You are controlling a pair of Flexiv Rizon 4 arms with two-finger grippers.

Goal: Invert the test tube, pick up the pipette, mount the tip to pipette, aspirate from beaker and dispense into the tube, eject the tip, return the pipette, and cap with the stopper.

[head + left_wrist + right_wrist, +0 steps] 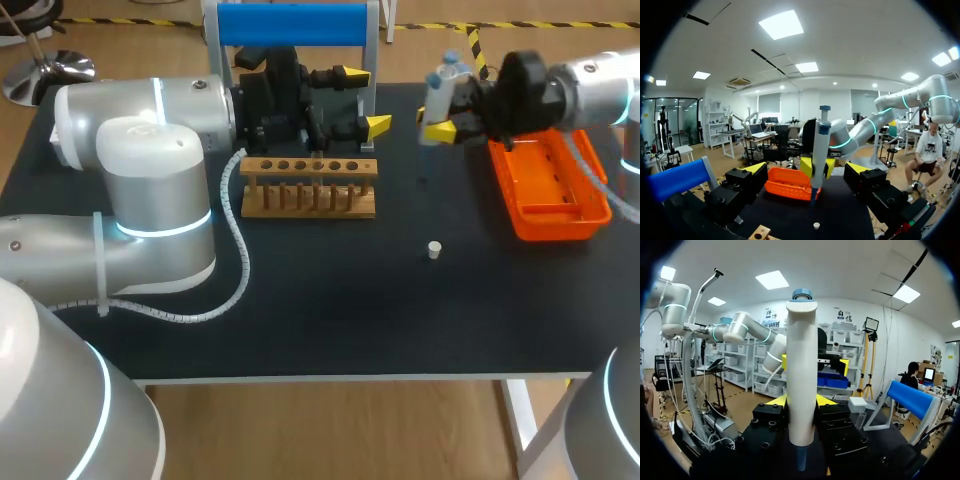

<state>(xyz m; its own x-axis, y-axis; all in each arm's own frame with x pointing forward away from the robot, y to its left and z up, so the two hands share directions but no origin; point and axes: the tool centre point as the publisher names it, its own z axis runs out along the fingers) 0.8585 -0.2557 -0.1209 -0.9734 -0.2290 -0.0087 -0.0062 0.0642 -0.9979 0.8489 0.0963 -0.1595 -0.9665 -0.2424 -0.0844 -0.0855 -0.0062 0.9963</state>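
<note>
The right gripper sits in the upper right of the head view, its yellow-tipped fingers clamped on the pipette, which stands upright above the black table. In the right wrist view the pipette rises between the two fingers of that gripper, both pressing its white body from either side.

The left gripper is at the upper middle of the head view, fingers spread wide with nothing between them. In its own wrist view the left gripper frames the pipette well ahead of it.

An orange tray lies at the right of the head view, just beside the right gripper. A wooden rack stands in the middle, below the left gripper, and a blue bar is at the top edge. The small white stopper lies alone on the table, right of centre – well apart from the rack and the tray.
</note>
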